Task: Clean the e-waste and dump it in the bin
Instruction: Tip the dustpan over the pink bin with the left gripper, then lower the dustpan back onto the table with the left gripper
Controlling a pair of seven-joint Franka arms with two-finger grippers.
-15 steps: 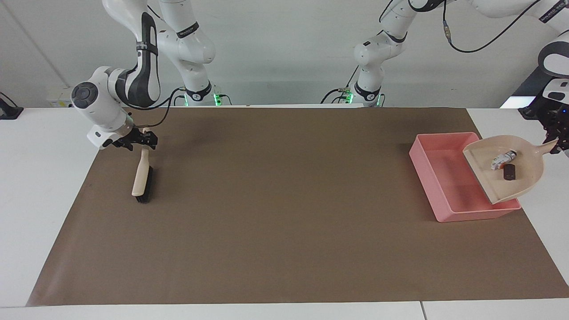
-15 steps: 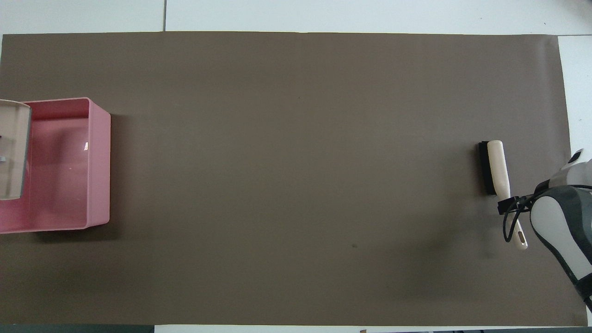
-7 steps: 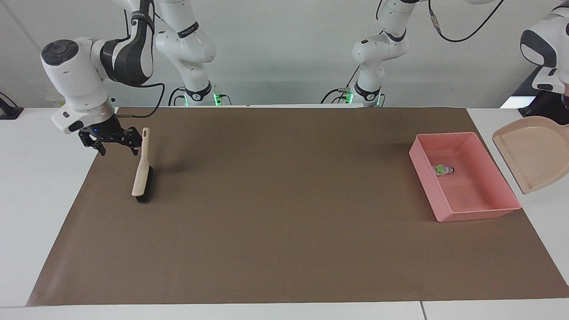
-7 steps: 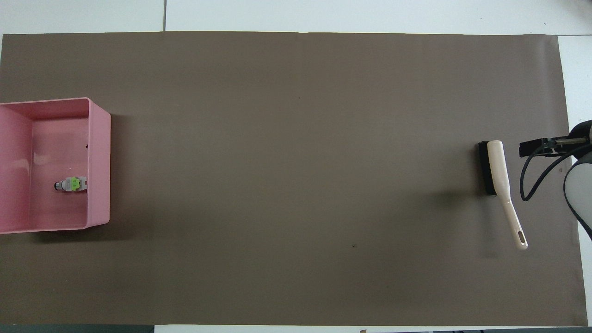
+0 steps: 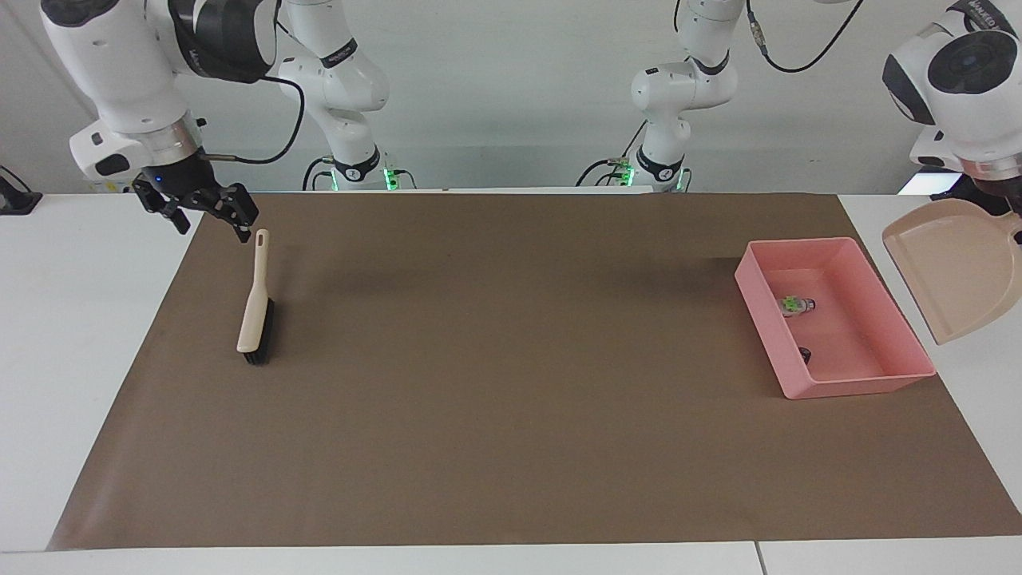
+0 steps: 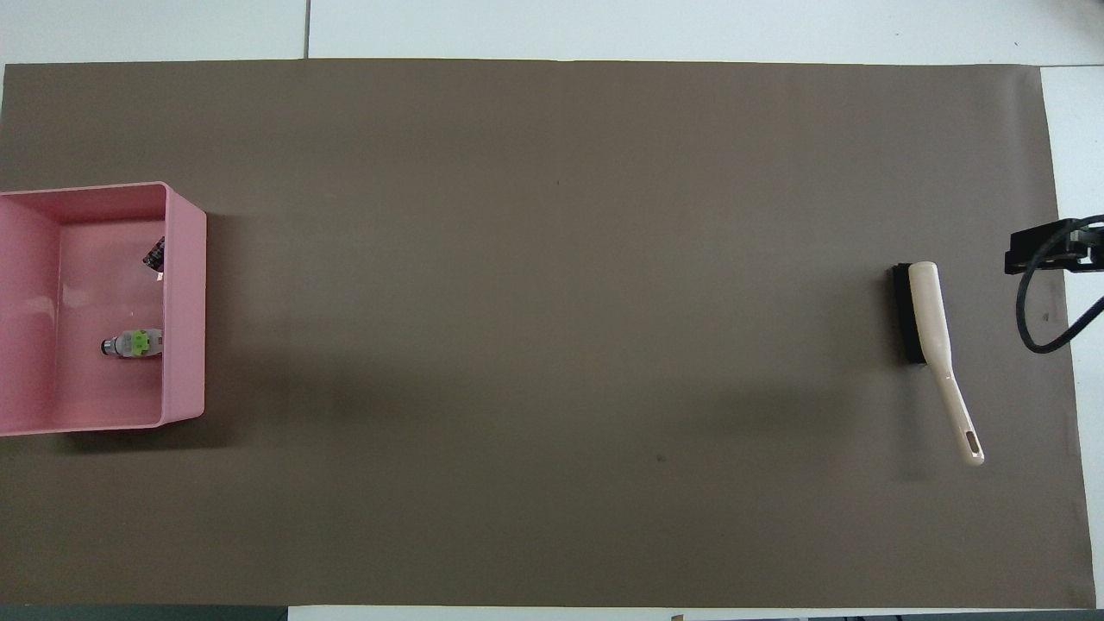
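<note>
Since the earlier frame the right arm has lifted higher, and a black bit has come into sight in the bin.

Brown mat [image 5: 511, 415]: no debris seen on it.

Right gripper [image 5: 206, 209]: fingers spread, empty, hanging over the mat's edge at the right arm's end, high above the table and clear of the brush [image 5: 254, 315]. The brush lies flat on the mat, untouched.

Left gripper [image 5: 1011, 217]: grasping the dustpan [image 5: 954, 267] by its handle at the frame edge; the fingers themselves are not visible. The pan hangs tilted and empty beside the bin [image 5: 858, 387], clear of it.

E-waste: both bits lie in the bin, the white-grey bit [image 5: 796, 304] nearer the robots and the black bit [image 5: 804, 352] against the inner wall.

Judgement: dumping looks complete. Remaining risk is the pan's lip catching the bin wall when lowered, shoving or tipping the light bin and spilling the bits.
</note>
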